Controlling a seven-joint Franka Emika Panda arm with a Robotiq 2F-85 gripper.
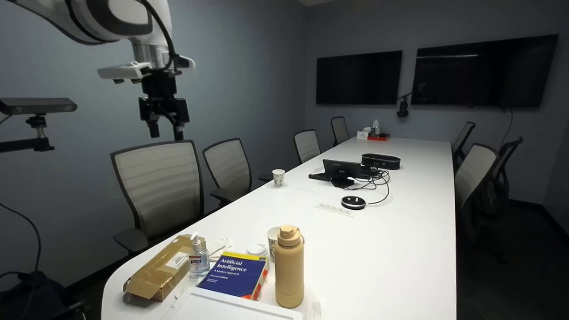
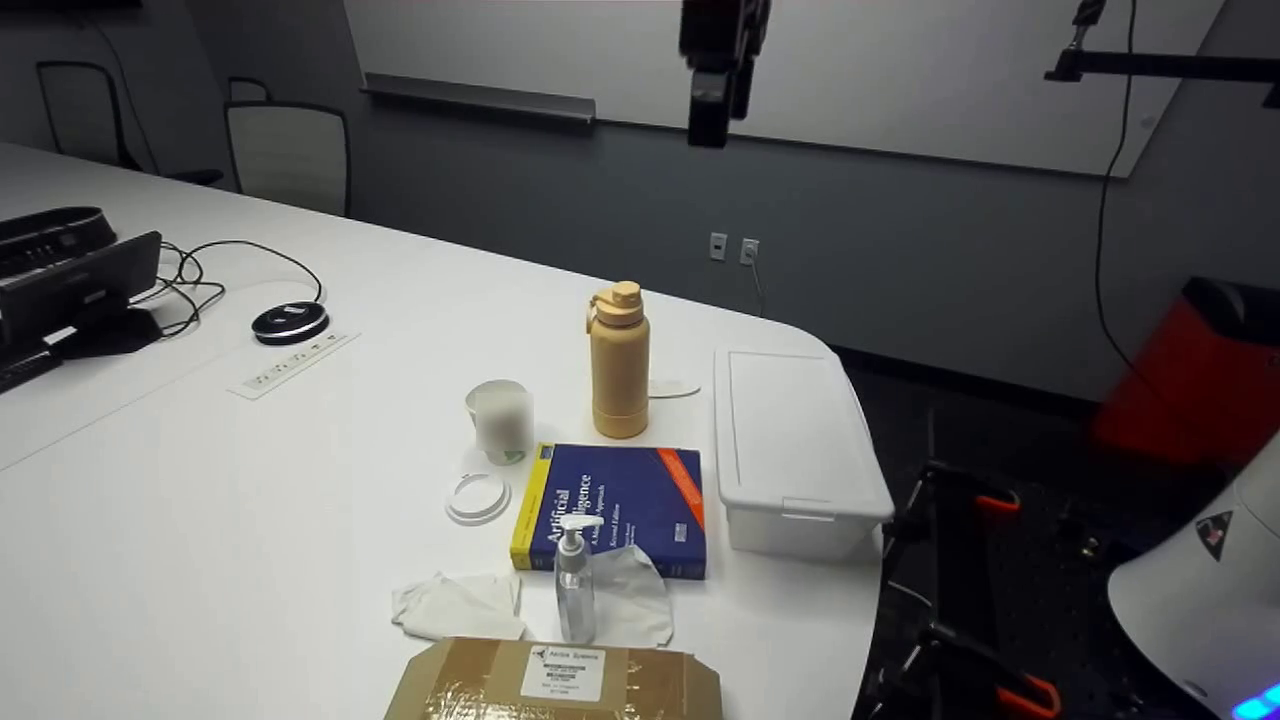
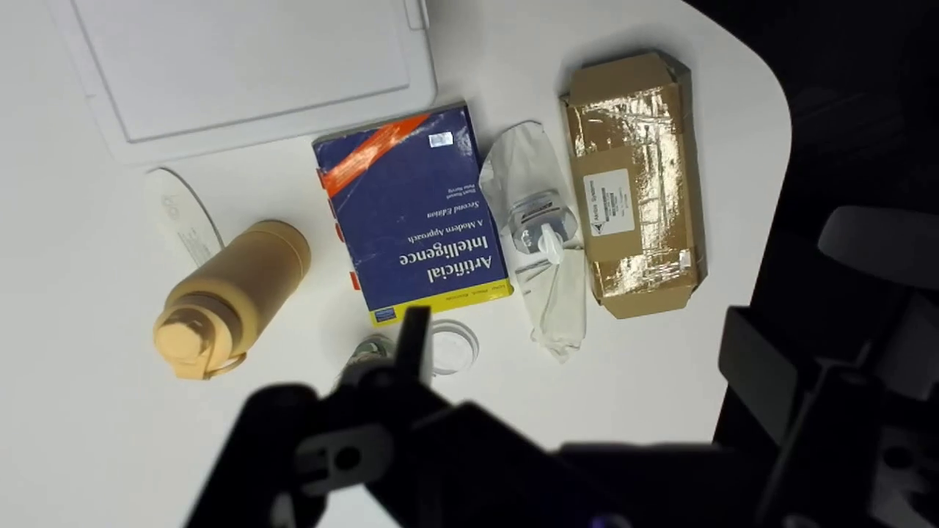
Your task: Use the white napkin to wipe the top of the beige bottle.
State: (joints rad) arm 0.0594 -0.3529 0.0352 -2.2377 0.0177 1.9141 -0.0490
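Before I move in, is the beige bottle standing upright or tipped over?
Upright: in both exterior views, the beige bottle stands on its base on the white table, its cap uppermost.

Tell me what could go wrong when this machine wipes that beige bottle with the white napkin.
The sanitizer bottle stands right by the white napkin, so the open pincer could knock it over while reaching down. The napkin lies crumpled and might slip free. The beige bottle is tall, so wiping its top too hard may tip it.
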